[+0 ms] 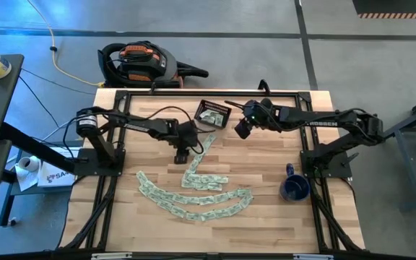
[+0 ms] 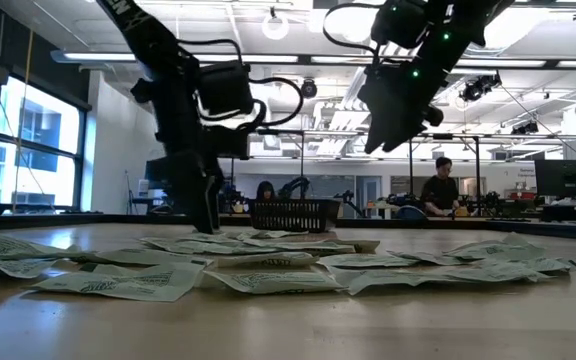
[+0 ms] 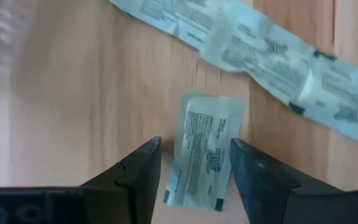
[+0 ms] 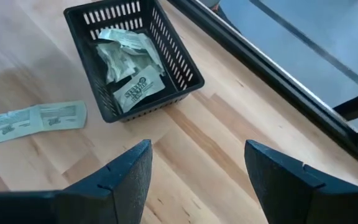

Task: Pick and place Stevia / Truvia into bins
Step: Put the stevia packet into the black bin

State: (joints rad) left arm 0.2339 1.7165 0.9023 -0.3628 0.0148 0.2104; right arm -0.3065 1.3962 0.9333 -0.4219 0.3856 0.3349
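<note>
Many pale green and white sachets (image 1: pixel 193 196) lie flat in a curved band on the wooden table, with a strip (image 1: pixel 197 155) running toward the basket. The dark slatted basket (image 1: pixel 212 114) stands near the far edge and holds several sachets (image 4: pixel 129 68). My left gripper (image 1: pixel 181 154) is open and low at the table (image 2: pixel 208 215); its fingers stand on either side of one sachet (image 3: pixel 204 149) that lies flat. My right gripper (image 1: pixel 241 130) is open and raised (image 2: pixel 398 100), just right of the basket (image 4: pixel 135 59).
A dark blue mug (image 1: pixel 295 188) stands by the right arm's base. Black frame rails (image 1: pixel 215 92) border the table's far edge and sides. A vacuum cleaner (image 1: pixel 139 63) sits on the floor beyond. People (image 2: pixel 440 185) sit in the room behind.
</note>
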